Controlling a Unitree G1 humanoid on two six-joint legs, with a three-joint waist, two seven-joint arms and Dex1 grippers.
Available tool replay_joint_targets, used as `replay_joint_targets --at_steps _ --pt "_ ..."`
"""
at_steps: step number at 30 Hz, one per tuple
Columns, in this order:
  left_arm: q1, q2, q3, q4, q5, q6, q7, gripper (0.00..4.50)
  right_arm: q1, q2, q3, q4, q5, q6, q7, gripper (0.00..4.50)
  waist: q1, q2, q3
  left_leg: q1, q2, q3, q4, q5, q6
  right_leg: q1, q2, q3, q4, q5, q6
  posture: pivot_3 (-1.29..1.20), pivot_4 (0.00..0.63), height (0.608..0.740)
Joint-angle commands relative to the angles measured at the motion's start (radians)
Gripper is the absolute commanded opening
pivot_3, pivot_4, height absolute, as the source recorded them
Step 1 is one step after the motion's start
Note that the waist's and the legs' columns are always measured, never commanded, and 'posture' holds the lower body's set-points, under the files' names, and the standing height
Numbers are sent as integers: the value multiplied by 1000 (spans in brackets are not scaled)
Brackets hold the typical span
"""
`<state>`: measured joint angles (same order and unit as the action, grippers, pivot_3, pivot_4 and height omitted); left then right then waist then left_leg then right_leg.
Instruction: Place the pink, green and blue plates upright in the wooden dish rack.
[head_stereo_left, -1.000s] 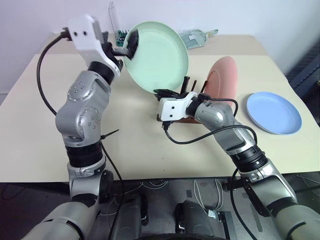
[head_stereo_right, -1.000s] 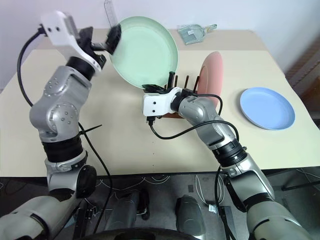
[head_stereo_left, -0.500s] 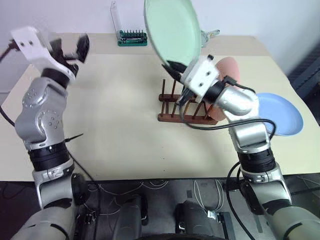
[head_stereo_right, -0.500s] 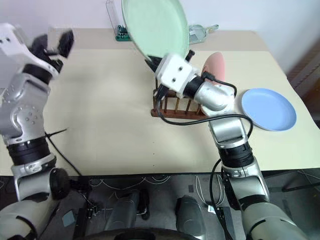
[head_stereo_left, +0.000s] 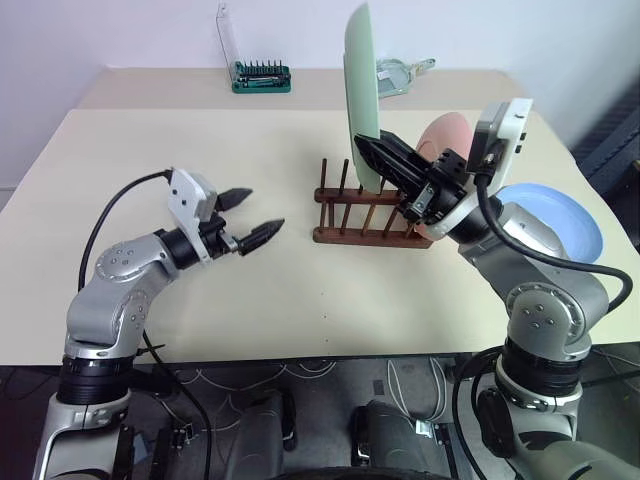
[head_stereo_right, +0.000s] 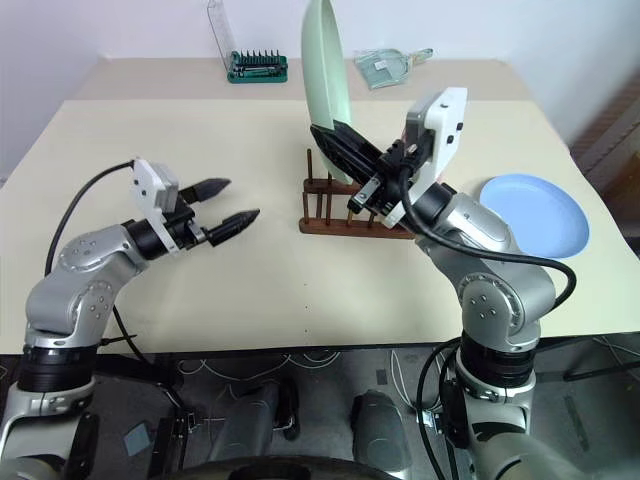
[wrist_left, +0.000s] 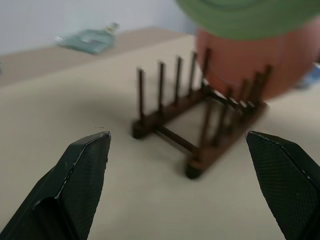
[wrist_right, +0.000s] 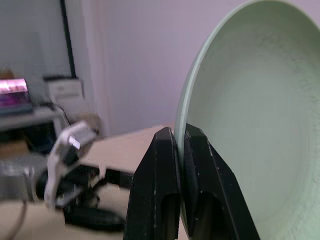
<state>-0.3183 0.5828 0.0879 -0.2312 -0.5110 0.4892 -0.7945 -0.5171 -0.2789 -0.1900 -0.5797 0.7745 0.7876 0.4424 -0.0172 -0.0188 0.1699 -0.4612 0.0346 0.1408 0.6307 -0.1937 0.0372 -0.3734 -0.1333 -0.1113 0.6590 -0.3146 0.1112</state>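
**One plate racked, one in hand, one flat on the bench**

Three plates are accounted for. The pink plate (head_stereo_left: 447, 140) stands upright at the far-right end of the wooden dish rack (head_stereo_left: 368, 215). The green plate (head_stereo_left: 362, 95) is held on edge above the rack's middle slots, clear of the pegs. The blue plate (head_stereo_left: 565, 220) lies flat on the bench (head_stereo_left: 300, 300) to the right of the rack, well apart from it.

The right end effector (head_stereo_left: 372, 152) is clamped on the green plate's lower rim, both fingers pinching the thin edge, as the right wrist view confirms. The left end effector (head_stereo_left: 250, 215) hangs low over the bench left of the rack, fingers spread wide and holding nothing.

Handling assessment: the plates appear rigid, light and matte. The matte finish should give fair friction, but a rim pinch leaves the wide disc free to pivot between the pads, so a firm grip is advisable. The rim is the only practical hold. The rack looks small and light and may shift if the plate strikes a peg on the way in. The blue plate, lying flat, likely needs its rim lifted from the bench edge-on.
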Motion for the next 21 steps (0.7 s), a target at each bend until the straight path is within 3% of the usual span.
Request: replay_joint_targets --at_steps 1,21 --pt "20 18 -23 -42 -24 -2 -65 4436 -6 -3 -64 -4 88 7 -58 0 2 0 0 0 0 0 0 0 0 0 0 0 0 0 0 0 150 736" --pt "62 -3 -29 -91 -63 37 -51 4436 -1 -51 -107 169 225 -5 -104 0 1 1 1 0 0 0 0 0 1 0 0 0 0 0 0 0 150 736"
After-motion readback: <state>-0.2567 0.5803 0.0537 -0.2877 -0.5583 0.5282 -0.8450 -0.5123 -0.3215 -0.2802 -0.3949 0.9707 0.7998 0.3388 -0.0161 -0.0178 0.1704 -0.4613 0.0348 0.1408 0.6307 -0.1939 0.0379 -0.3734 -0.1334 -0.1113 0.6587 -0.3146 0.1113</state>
